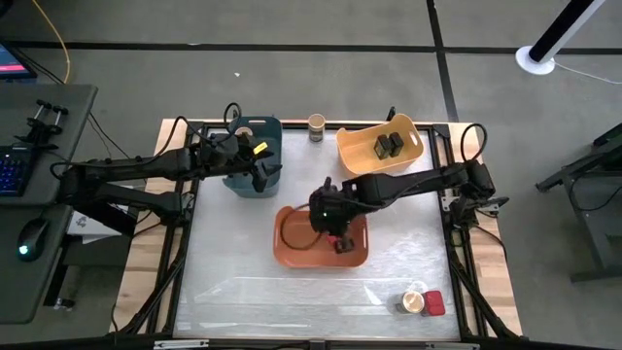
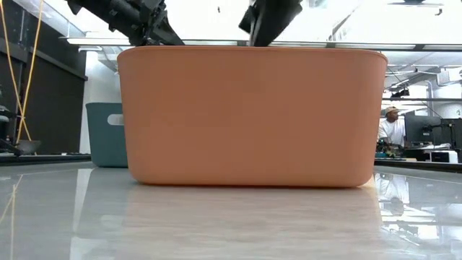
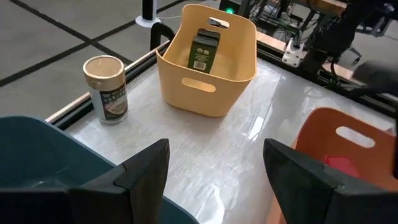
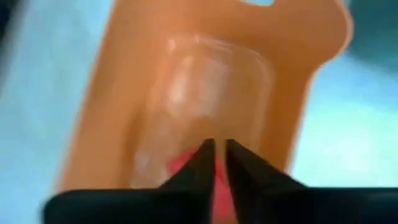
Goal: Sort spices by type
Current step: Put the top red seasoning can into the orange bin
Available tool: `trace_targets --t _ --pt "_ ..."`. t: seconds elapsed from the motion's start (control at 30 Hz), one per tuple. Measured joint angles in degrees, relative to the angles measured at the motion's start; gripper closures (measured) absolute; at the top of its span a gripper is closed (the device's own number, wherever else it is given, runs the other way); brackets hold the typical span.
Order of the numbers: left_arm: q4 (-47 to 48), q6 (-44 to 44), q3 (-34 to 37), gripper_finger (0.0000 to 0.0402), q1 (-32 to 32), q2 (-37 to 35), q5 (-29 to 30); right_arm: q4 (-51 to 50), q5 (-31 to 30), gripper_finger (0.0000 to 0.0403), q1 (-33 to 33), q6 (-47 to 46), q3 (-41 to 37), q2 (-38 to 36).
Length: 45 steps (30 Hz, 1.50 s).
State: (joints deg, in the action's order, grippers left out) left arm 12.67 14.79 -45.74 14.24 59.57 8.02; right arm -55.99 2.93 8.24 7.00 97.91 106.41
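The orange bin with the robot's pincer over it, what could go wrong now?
The right pincer hangs over the orange bin with a red tin below its nearly closed fingers; it might knock the rim. The left pincer, open over the blue bin, could tip it. The jar and tin at the table's near edge might be forgotten.

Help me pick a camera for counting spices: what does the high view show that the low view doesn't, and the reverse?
Only the high view shows the spices: a tan-lidded jar at the far edge, dark containers in the yellow bin, and a jar and red tin at the near edge. Only the low view shows a person in the room behind. Both show the orange bin, the blue bin, and both arms near the orange bin.
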Motion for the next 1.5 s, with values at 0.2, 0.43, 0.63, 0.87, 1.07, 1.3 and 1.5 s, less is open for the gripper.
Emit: trace_targets --t 0.2,0.43,0.63,0.87,1.07,1.3,1.5 --pt "0.5 -2.9 0.0 0.0157 0.0 0.0 -2.1 8.9 -3.1 0.0399 -1.5 -20.6 -4.9 0.4" --pt "1.8 -2.1 0.0 0.0157 -0.2 0.0 -4.6 4.2 0.0 0.0402 -3.0 -32.9 -5.1 5.1" --pt "1.8 2.8 0.0 0.0157 -2.3 0.0 -4.9 5.5 -1.3 0.0402 -3.0 -35.2 -5.1 8.0" --pt "1.7 12.0 0.0 0.0157 -8.0 0.0 -4.6 3.5 -1.3 0.0402 -1.0 -28.2 -5.1 8.8" --pt "1.7 19.0 0.0 0.0157 -15.0 0.0 -0.8 2.0 -1.2 0.0402 1.7 -20.6 -5.1 8.8" --pt "1.3 25.7 0.0 0.0157 -22.7 0.2 8.1 -0.6 -1.0 0.0403 5.2 -8.4 -5.1 8.8" --pt "0.7 28.1 0.0 0.0157 -26.2 0.1 13.7 -2.9 -2.1 0.0403 7.0 -6.2 -4.8 8.8"
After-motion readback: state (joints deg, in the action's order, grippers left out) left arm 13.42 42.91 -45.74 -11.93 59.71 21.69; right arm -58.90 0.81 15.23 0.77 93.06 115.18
